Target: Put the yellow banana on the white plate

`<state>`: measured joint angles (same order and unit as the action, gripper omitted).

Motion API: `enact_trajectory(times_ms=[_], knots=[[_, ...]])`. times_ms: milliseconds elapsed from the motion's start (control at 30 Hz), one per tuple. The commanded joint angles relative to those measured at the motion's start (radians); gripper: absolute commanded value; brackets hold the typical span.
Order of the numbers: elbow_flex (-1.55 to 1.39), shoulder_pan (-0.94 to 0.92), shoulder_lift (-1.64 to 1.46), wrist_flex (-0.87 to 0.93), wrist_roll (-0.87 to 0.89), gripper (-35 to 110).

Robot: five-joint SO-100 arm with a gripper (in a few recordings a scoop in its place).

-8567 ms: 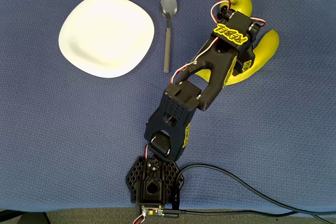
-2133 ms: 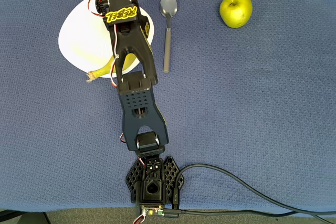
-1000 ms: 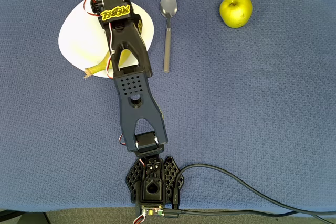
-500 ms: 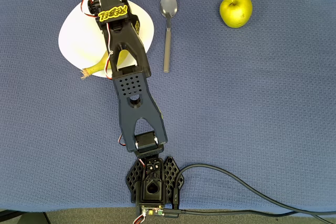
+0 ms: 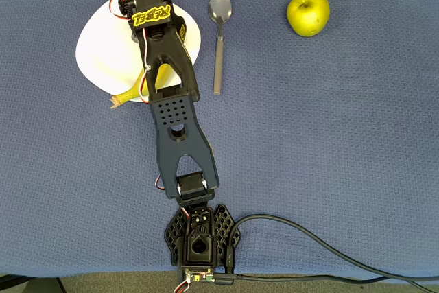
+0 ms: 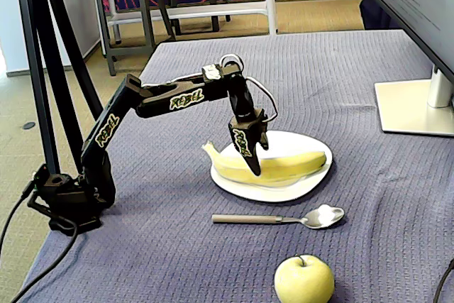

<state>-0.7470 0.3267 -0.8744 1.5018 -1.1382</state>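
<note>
The yellow banana (image 6: 284,165) lies lengthwise on the white plate (image 6: 291,191), and its brownish stem end (image 5: 118,100) sticks out over the plate's edge. My gripper (image 6: 249,155) points down over the stem half of the banana. One finger (image 6: 252,161) is at the banana's near side, the other is hidden behind it, and the gripper is opening around the banana. From overhead, my black arm covers much of the white plate (image 5: 103,46), with yellow showing through the arm's gap.
A metal spoon (image 5: 219,39) lies just right of the plate in the overhead view. A yellow-green apple (image 5: 309,13) sits further right. A monitor base (image 6: 415,108) stands on the table's far side, and black tripod legs (image 6: 42,69) rise beside the arm's base.
The gripper carried the banana from the table's right side to the plate. Over the last half second the wrist and the banana's stem shifted slightly to the right.
</note>
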Motion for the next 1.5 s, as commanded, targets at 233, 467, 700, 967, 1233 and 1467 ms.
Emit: enact_trajectory(times_ms=[233,467,700,967,1233,1467], knots=[[0.06,-0.002,-0.094,0.029,0.018,39],[0.058,-0.021,-0.127,0.058,0.092,44],[0.063,-0.075,-0.167,0.14,0.031,47],[0.041,-0.123,-0.245,0.192,-0.041,47],[-0.117,-0.158,-0.436,0.187,-0.064,46],[-0.385,-0.209,-0.618,0.06,-0.023,46]])
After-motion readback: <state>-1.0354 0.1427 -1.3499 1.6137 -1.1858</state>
